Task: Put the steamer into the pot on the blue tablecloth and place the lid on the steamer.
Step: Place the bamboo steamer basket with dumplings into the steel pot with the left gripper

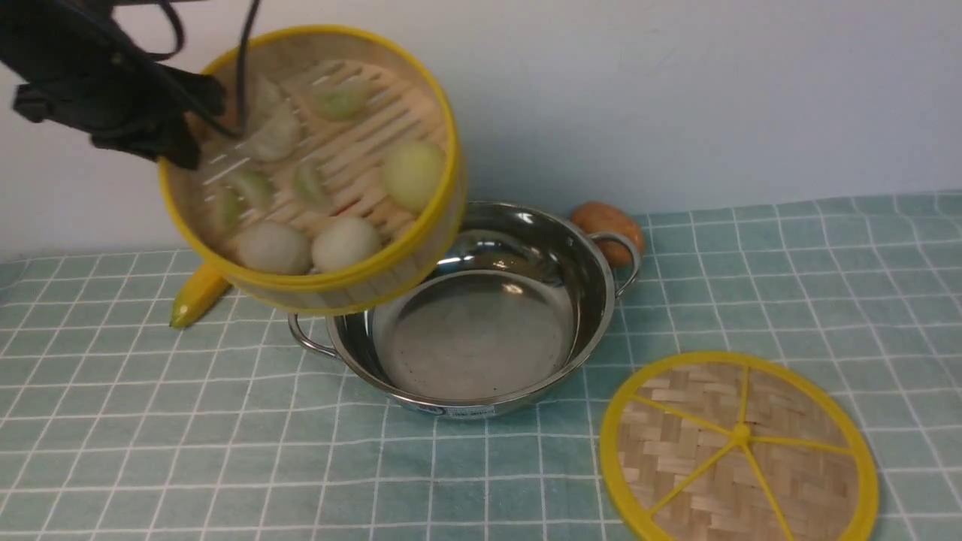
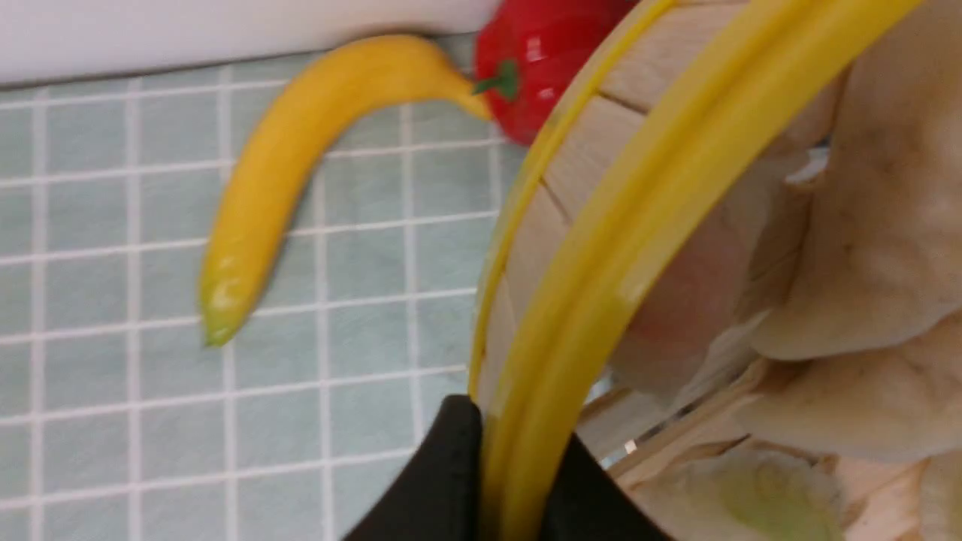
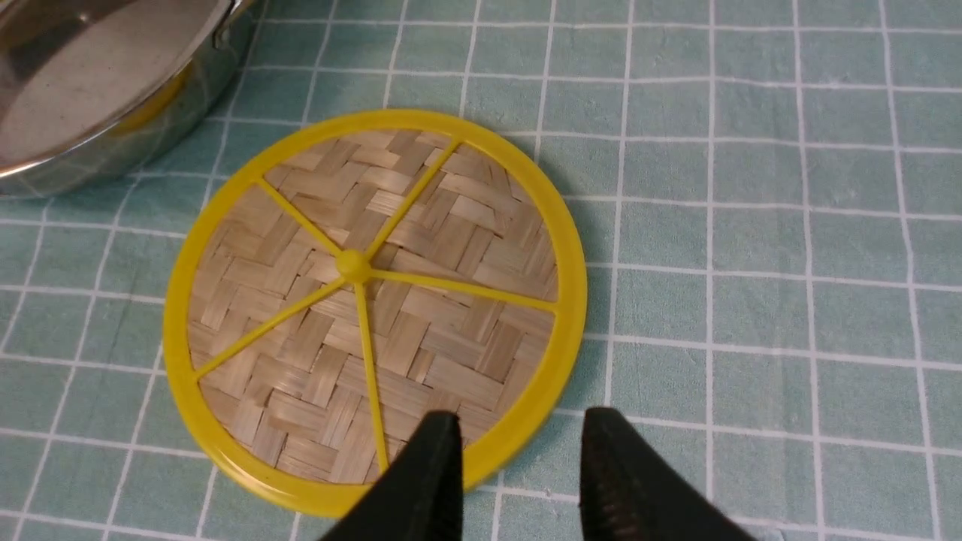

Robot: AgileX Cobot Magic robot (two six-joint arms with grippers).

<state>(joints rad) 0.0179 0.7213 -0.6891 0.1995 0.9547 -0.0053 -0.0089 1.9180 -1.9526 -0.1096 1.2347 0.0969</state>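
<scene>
One wide sheet of pale blue tablecloth (image 1: 225,451) is spreading beneath everything, its thin white lines making a grid, and up above it the big bamboo steamer (image 1: 451,203) is hanging in the air, tilting with its open side facing the front camera! It's covering part of the pot (image 1: 481,338) in that view, but it isn't sitting inside; the shiny steel pot is standing on the cloth, its bare floor showing, a loop handle sticking out at either side. Over to the right and nearer the camera, the lid (image 1: 684,466) is lying flat on the cloth, five yellow spokes meeting at its hub. Now the grippers: the left gripper (image 2: 518,443) is clamping the steamer's yellow rim, a dark finger pressing on each side, while the right gripper (image 3: 522,428) is holding its fingers apart with nothing between them, hovering by the lid's edge. Behind the pot, a brown rounded item (image 1: 605,225) is resting near the right handle. The yellow banana (image 2: 278,173) is curving across the cloth, its stem end reaching the red pepper (image 2: 552,68), which is peeking out from behind the steamer. Two whitish round pieces (image 1: 308,246) are nestling inside the steamer among other pale food pieces (image 1: 308,180)
</scene>
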